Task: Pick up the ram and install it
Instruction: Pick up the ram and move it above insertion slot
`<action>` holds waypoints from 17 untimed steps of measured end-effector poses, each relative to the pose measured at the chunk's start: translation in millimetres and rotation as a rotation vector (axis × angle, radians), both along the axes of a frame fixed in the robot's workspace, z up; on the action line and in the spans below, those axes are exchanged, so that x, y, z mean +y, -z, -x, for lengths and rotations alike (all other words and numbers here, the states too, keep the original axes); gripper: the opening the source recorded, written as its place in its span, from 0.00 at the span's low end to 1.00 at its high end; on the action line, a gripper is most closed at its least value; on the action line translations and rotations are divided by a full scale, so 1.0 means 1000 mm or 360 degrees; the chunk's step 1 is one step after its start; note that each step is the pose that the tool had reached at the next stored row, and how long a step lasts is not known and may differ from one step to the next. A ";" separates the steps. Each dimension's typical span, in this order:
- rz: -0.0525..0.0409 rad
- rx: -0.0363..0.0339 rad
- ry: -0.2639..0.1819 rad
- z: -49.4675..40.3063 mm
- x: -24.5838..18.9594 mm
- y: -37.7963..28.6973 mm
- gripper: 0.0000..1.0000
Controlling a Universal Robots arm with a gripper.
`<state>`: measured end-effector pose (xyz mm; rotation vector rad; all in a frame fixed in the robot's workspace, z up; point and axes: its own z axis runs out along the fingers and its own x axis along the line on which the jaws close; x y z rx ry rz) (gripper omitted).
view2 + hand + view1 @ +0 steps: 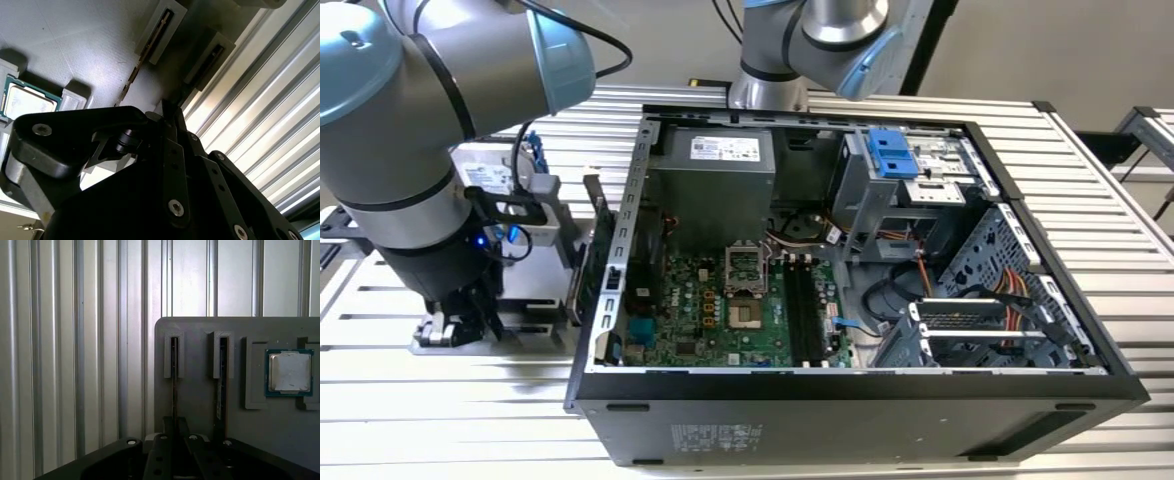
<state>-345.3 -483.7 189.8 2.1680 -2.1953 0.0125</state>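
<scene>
Grey plastic is what carries your target: the tray (200, 325) holds the ram (174, 385) standing on its long edge in the slotted holder (168, 355) nearest the tray's side edge, with a second stick (220, 385) in the next holder and the CPU chip (289, 372) beyond it. Your gripper (174, 426) sits in line with the ram at one end of it, and the claw is pinching the board. Keep it centred on that thin edge, square to the board, so the neighbouring stick is left alone. Any pull should run straight along the holder; a tilt would likely bind the ram.
</scene>
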 end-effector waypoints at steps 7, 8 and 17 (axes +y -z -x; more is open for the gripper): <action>0.0000 0.0000 0.0000 0.0000 0.0001 0.0002 0.00; 0.0000 0.0000 0.0000 0.0000 0.0001 0.0002 0.00; 0.0000 0.0000 0.0000 0.0000 0.0001 -0.0038 0.00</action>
